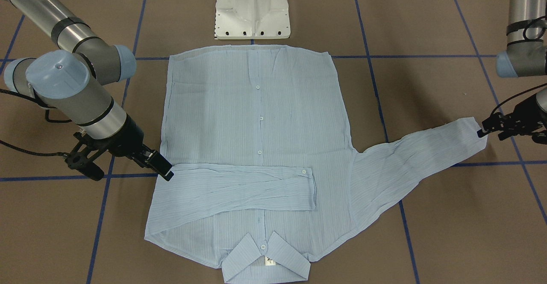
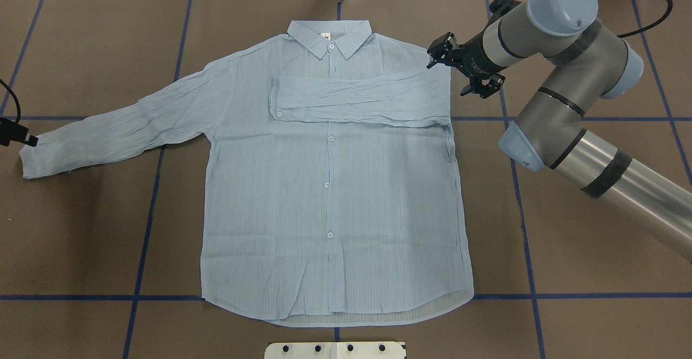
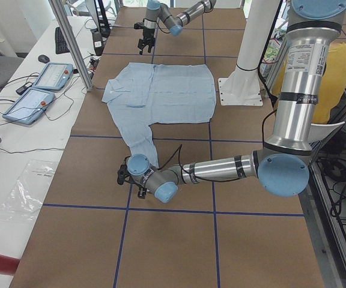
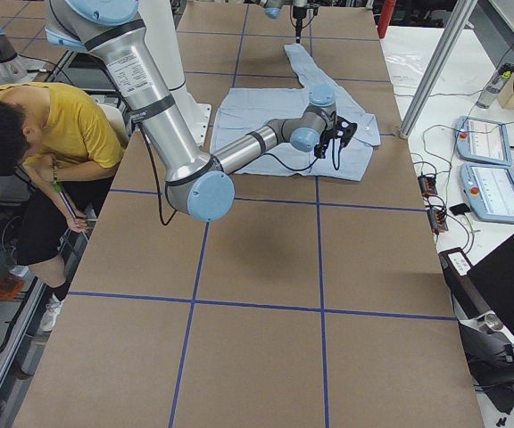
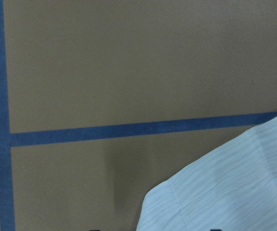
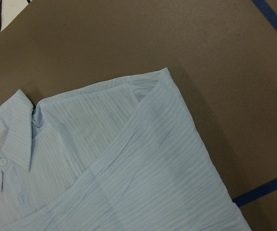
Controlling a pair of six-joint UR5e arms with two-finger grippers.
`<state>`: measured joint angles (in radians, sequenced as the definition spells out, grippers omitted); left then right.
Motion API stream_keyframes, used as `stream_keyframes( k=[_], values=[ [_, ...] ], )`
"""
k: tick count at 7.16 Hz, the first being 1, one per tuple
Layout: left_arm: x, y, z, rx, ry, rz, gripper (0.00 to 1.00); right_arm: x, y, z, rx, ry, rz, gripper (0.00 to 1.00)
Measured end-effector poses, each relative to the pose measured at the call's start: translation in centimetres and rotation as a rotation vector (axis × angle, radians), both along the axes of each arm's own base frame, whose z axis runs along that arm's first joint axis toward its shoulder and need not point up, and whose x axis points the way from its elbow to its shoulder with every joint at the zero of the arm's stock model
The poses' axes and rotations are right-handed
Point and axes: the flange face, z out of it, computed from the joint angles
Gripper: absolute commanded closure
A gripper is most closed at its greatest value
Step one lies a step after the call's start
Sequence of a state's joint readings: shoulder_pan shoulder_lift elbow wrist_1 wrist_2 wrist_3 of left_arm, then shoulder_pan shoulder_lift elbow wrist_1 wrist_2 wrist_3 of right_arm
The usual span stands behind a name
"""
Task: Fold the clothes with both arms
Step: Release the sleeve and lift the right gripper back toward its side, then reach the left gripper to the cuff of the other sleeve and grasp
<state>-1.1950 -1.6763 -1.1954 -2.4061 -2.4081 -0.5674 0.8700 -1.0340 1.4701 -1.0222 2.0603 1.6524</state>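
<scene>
The light blue striped shirt (image 1: pixel 256 117) lies flat and buttoned on the brown table, collar (image 2: pixel 330 37) away from the robot. One sleeve (image 2: pixel 357 99) is folded across the chest. The other sleeve (image 2: pixel 119 126) lies stretched out to the side. My left gripper (image 2: pixel 30 140) is open at that sleeve's cuff (image 1: pixel 470 132); the left wrist view shows the cuff corner (image 5: pixel 225 192) between two dark tips at the bottom edge. My right gripper (image 1: pixel 167 173) hovers at the shoulder by the folded sleeve, looks open and holds nothing. The right wrist view shows that shoulder (image 6: pixel 148 96).
The white pedestal base (image 1: pixel 252 10) stands just behind the shirt's hem. Blue tape lines (image 2: pixel 146 197) grid the brown table. A person in yellow (image 4: pixel 34 125) sits beside the robot. Tablets (image 3: pixel 41 90) and cables lie on a side table.
</scene>
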Motion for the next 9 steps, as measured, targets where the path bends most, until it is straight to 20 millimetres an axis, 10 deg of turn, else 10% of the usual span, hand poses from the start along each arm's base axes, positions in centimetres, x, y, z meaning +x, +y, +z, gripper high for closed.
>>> stream_keyframes(
  k=[8,9],
  values=[
    [0.5,0.8,1.2,-0.014,-0.013,0.016,0.54,-0.9,0.5,0.3,-0.001,0.005,-0.011,0.0],
    [0.5,0.8,1.3,-0.015,-0.014,0.016,0.76,-0.9,0.5,0.3,-0.001,0.005,-0.012,0.0]
  ],
)
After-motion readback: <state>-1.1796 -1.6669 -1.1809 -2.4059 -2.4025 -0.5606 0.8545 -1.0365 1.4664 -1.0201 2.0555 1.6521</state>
